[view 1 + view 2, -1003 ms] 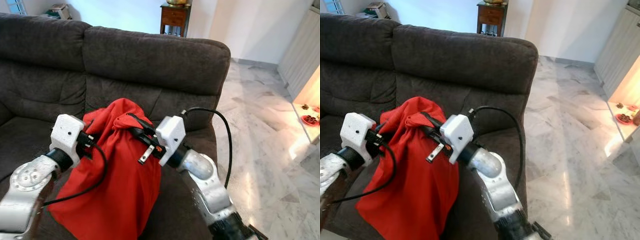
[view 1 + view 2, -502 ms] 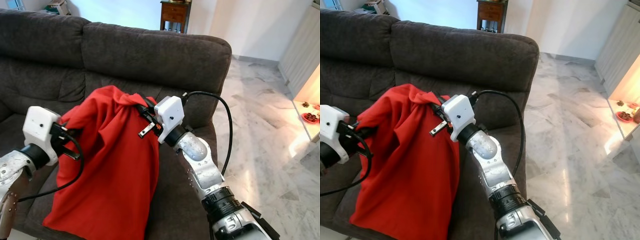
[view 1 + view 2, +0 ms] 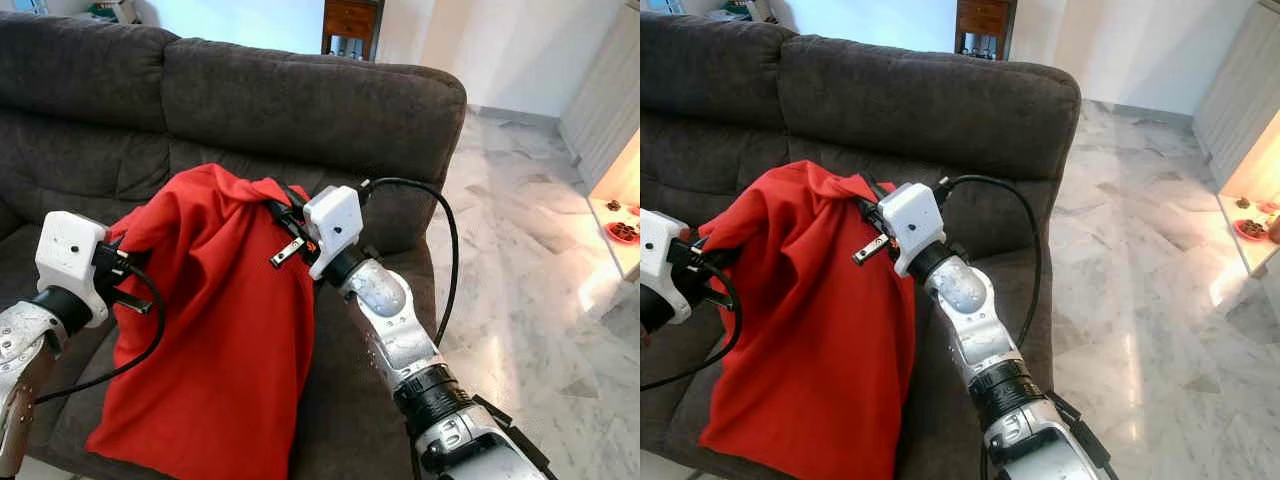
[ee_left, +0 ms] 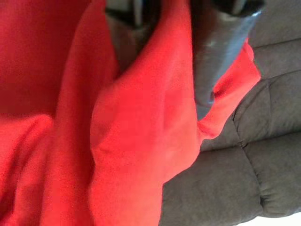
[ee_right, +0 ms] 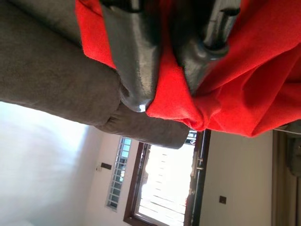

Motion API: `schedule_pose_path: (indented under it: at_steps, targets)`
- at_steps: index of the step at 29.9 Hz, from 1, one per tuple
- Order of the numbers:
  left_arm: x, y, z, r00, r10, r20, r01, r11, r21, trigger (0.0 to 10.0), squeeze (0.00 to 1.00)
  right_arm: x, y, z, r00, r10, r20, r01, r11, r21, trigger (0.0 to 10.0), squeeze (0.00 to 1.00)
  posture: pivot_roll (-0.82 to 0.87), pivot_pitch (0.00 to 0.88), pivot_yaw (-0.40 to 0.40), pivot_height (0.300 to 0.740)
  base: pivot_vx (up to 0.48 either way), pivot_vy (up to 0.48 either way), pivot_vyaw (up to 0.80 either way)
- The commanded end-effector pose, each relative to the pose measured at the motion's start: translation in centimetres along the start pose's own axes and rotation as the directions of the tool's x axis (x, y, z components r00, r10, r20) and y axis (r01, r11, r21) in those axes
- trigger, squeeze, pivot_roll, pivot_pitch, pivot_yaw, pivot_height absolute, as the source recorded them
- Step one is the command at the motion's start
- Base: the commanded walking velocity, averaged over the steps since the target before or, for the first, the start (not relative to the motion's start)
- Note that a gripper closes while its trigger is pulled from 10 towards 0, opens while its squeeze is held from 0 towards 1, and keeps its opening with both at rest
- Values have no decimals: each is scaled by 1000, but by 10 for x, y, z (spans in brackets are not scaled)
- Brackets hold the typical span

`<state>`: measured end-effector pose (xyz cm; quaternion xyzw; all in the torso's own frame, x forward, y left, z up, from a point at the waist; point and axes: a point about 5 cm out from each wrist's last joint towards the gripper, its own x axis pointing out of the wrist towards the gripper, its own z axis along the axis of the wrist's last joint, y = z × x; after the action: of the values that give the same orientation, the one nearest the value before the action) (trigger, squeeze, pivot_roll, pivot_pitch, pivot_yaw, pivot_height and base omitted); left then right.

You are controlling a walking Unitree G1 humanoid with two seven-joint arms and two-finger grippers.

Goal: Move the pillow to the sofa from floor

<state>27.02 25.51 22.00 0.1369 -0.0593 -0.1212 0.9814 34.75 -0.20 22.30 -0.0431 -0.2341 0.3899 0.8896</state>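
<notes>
The dark grey sofa point(image 3: 300, 110) stretches from nine o'clock to about two, its upholstery a nubby, plush weave with fat rounded back cushions and a seam running between them. Past its arm, at three o'clock, lies glossy veined marble floor point(image 3: 540, 260), pale and reflective. A dark wooden side table point(image 3: 350, 22) stands at twelve o'clock, cut off by the upper edge.

The red pillow point(image 3: 215, 330) hangs between my two arms over the sofa seat, a limp, soft fabric shape that drapes in long folds and bunches into a peak at the top. Its lower hem reaches the seat's front edge; I think it touches the cushion, though the folds hide the contact.

My right gripper point(image 5: 164, 70) pinches that bunched top corner, red cloth squeezed between both black fingers point(image 5: 134, 61). My left gripper point(image 4: 160, 52) clamps the pillow's edge at nine o'clock, cloth wedged between its fingers point(image 4: 214, 61), whose upper parts are cropped. A black cable point(image 3: 440, 250) loops off my right wrist.
</notes>
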Motion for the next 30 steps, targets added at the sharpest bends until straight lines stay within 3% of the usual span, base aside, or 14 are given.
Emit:
schedule_pose_path:
  at_steps: [1, 9, 18, 19, 20, 24, 25, 28, 29, 30]
  targets:
    - [5, -12, 3, 999, -45, 27, 45, 999, 8, 10000, 1000, 11, 2, 18, 996, 26, 82, -23, 999, -40, 10000, 1000, 115, 97, -53, 740, 0, 0, 0]
    - [8, -17, 7, 997, -59, 46, 59, 998, 3, 10000, 1000, 13, 1, 22, 994, 16, 107, -9, 998, -64, 10000, 1000, 115, 98, -55, 740, 0, 0, 0]
    - [11, -24, 8, 995, -86, 56, 86, 996, 5, 10000, 1000, 22, 10, 36, 980, 35, 197, -28, 999, -37, 10000, 1000, 117, 99, -54, 740, 0, 0, 0]
    - [11, -24, 8, 995, -87, 57, 87, 996, 5, 10000, 1000, 22, 10, 36, 979, 35, 200, -27, 999, -40, 10000, 949, 117, 99, -55, 740, 0, 0, 0]
    - [12, -25, 8, 994, -87, 58, 87, 996, 3, 10000, 1000, 21, 9, 36, 980, 29, 198, -19, 998, -52, 10000, 0, 118, 100, -55, 740, 0, 0, 0]
    - [12, -29, 4, 994, -100, 46, 100, 995, -10, 10000, 1000, 14, -2, 32, 984, -19, 175, 34, 996, -84, 10000, 0, 119, 101, -55, 740, 0, 0, 0]
    - [11, -35, -11, 995, -102, 7, 102, 993, -52, 10000, 0, -2, -27, 22, 980, -154, 129, 162, 985, -55, 10000, 0, 117, 99, -54, 740, 0, 0, 0]
    - [8, -44, -39, 992, -101, -78, 94, 992, -82, 10000, 0, -32, -60, 2, 939, -341, 39, 342, 940, -15, 10000, 0, 105, 96, -51, 740, 0, 0, 0]
    - [4, -49, -61, 985, -92, -148, 79, 993, -90, 10000, 0, -61, -80, -18, 884, -463, -66, 464, 886, -3, 10000, 0, 91, 92, -47, 740, 0, 0, 0]
    - [4, -49, -61, 985, -92, -148, 79, 993, -90, 10000, 0, -61, -80, -18, 884, -463, -66, 464, 886, -3, 10000, 0, 91, 92, -47, 740, 0, 0, 0]
